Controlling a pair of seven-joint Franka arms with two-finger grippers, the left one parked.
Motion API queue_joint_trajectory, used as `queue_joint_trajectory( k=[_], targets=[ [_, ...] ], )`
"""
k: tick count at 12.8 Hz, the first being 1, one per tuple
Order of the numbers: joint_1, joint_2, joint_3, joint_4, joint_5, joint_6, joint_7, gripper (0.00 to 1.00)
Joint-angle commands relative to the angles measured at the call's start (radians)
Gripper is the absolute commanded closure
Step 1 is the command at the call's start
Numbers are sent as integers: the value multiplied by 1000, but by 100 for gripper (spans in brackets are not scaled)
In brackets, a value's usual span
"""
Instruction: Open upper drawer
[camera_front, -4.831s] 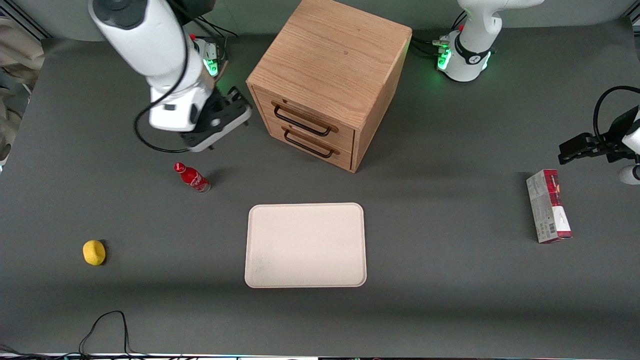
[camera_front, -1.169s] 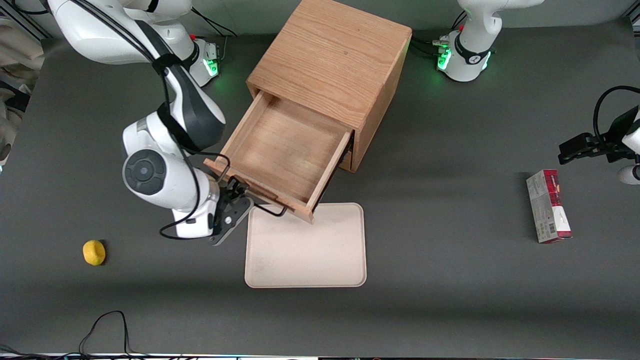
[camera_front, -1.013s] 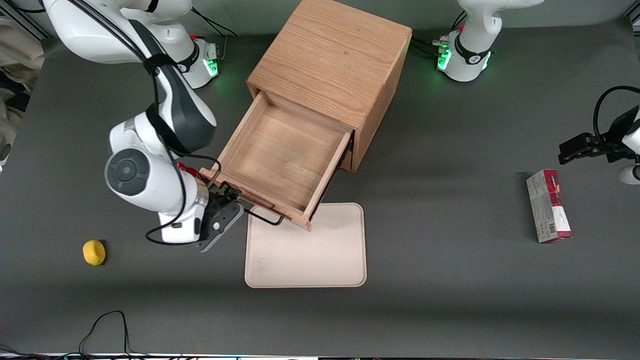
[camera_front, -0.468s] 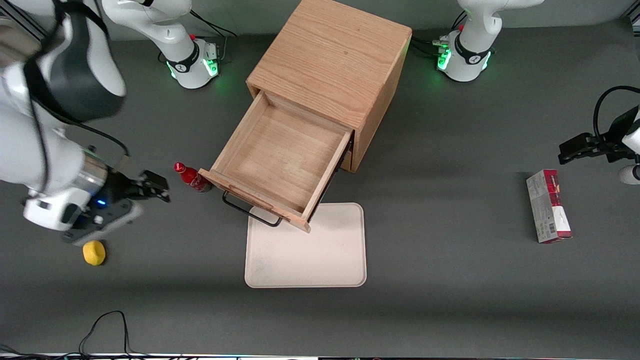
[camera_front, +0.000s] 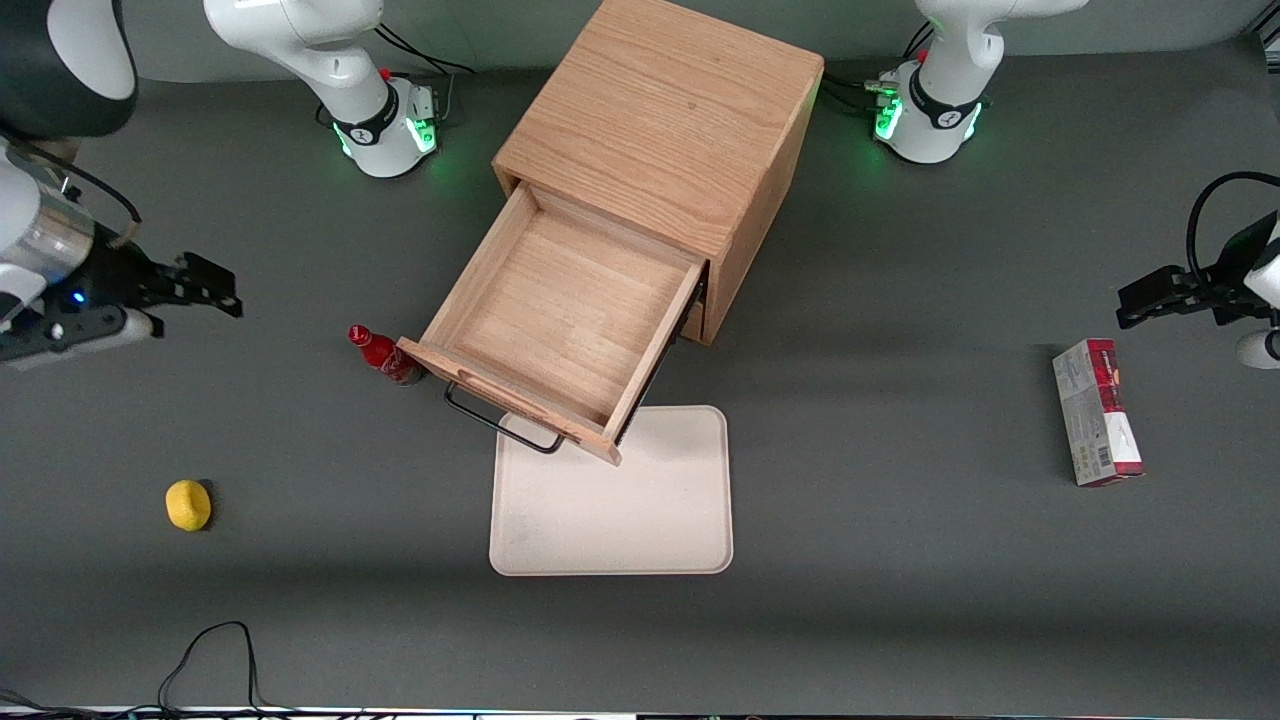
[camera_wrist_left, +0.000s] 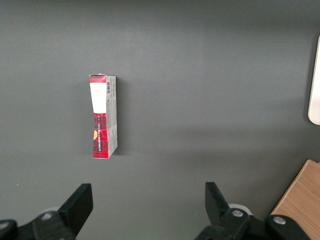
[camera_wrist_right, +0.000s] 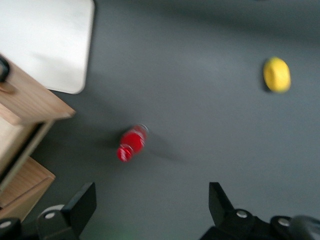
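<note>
The upper drawer (camera_front: 560, 310) of the wooden cabinet (camera_front: 660, 120) stands pulled far out, showing plain bare wood inside. Its black wire handle (camera_front: 500, 420) hangs over the edge of the tray. The lower drawer is hidden under it. My gripper (camera_front: 210, 287) is open and empty, raised above the table toward the working arm's end, well apart from the drawer and its handle. In the right wrist view the gripper (camera_wrist_right: 150, 200) shows its fingers wide apart over bare table, with a corner of the drawer's front (camera_wrist_right: 30, 102) in sight.
A red bottle (camera_front: 383, 355) stands beside the drawer's front corner and shows in the right wrist view (camera_wrist_right: 131, 142). A yellow fruit (camera_front: 188, 504) lies nearer the front camera. The beige tray (camera_front: 610, 500) lies in front of the cabinet. A red-grey carton (camera_front: 1096, 412) lies toward the parked arm's end.
My gripper let go of the handle, opened and drew away toward the working arm's end, rising. The drawer, shut at first, now stays pulled out.
</note>
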Motion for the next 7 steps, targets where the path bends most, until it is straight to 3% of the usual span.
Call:
queue_joint_trajectory(
  k=[1,7],
  targets=[
    [16,-97,7,-80,-35,-2,192,0],
    [15,-71,8,-45,-26,6,203,0]
  ],
)
